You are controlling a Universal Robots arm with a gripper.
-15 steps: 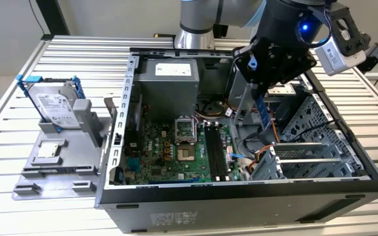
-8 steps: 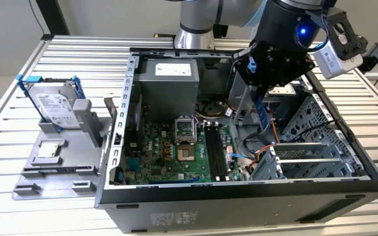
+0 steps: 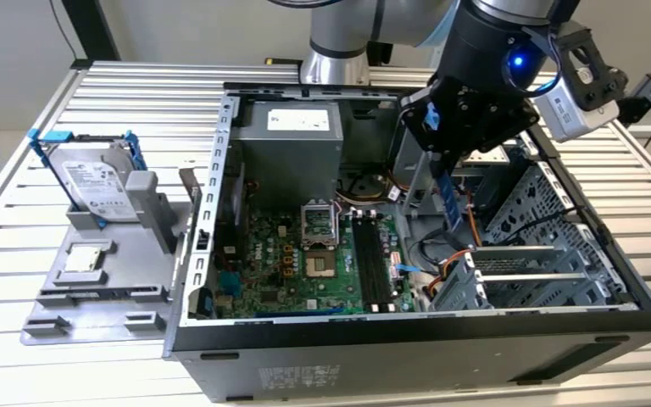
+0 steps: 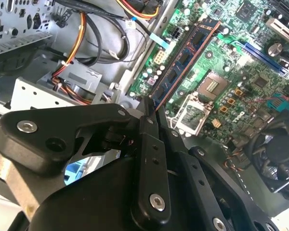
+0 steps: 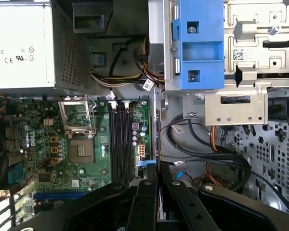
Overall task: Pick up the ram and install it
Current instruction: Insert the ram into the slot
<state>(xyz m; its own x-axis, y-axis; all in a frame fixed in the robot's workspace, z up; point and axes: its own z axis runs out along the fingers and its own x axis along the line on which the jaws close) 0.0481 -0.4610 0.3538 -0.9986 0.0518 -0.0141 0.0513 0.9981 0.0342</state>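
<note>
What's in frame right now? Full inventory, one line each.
ram: 1, dark blue-green stick, gripped at one end, hanging above the motherboard inside the case.
computer case: 1, black and grey, lying open on the table.
motherboard: 1, green, on the case floor.
memory slots: long black, side by side on the motherboard, no stick in them; count unclear.
power supply: 1, grey, at the far end of the case.
hard drive: 1, silver in a blue frame, standing in a grey holder at the exterior view's left.
table: 1, pale slatted metal.
gripper: 1, black, fingers shut on the ram, over the open case.
</note>
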